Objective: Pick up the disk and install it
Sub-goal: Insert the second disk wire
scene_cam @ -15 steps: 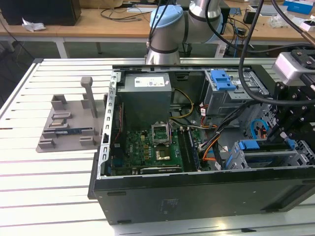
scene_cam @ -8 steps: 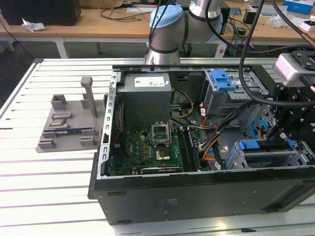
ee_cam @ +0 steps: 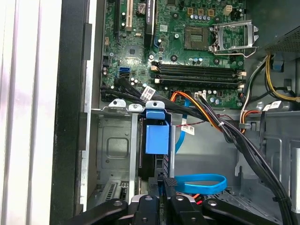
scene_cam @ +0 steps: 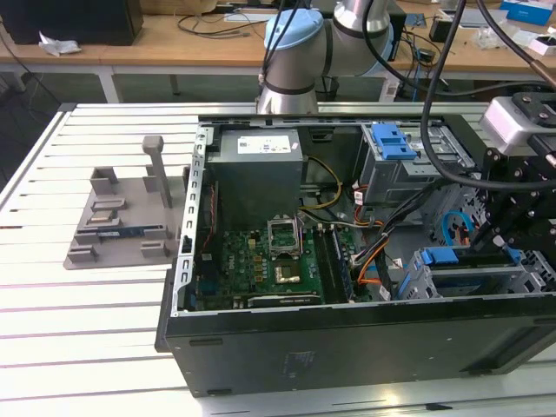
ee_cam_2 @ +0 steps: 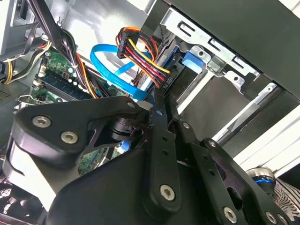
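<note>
The tool (ee_cam: 164,190), pressed together, hangs inside the open computer case (scene_cam: 347,334) just above the blue-framed disk (ee_cam: 157,136) seated in its bay, with cable bundles (ee_cam: 211,117) crowding alongside.

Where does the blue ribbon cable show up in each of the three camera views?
Exterior view: the blue ribbon cable is at the exterior view's right, inside the computer case.
Second wrist view: it curves beside the red-and-yellow wire bundle.
First wrist view: it lies looped near the blue tab.
Shared landmark: the green circuit board.
</note>
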{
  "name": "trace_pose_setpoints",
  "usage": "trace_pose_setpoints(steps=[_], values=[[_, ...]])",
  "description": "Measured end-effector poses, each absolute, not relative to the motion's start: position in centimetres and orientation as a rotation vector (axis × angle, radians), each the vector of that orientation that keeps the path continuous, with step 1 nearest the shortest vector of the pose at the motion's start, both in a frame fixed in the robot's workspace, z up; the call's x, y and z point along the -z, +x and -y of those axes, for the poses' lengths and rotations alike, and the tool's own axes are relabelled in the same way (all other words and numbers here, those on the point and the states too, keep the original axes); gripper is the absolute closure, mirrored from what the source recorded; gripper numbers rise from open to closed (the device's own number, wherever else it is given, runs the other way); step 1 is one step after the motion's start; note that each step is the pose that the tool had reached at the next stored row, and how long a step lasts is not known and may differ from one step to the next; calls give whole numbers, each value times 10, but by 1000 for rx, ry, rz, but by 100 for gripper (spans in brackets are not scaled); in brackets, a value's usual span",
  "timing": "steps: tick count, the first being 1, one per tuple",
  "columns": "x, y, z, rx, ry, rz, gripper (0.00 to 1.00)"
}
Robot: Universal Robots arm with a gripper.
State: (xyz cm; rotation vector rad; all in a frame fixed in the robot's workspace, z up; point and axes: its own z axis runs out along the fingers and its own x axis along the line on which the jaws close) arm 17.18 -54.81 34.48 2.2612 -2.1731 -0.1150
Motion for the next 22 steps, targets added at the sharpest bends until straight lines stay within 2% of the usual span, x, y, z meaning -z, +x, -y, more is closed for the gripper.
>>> trace_pose_setpoints(steps=[9, 10, 11, 12, 17, 18, 19, 20, 21, 22], values=[[-340, 172, 548, 115, 2261, 2173, 84], [-340, 172, 548, 115, 2261, 2173, 82], [-340, 172, 548, 115, 2261, 2173, 76], [-340, 172, 548, 115, 2261, 2173, 76], [-359, 172, 546, 115, 2261, 2173, 76], [-363, 172, 545, 115, 2261, 2173, 78], [-366, 172, 545, 115, 2261, 2173, 84], [-369, 172, 544, 115, 2261, 2173, 84], [-372, 172, 543, 115, 2261, 2173, 89], [-380, 172, 542, 115, 2261, 2173, 89]])
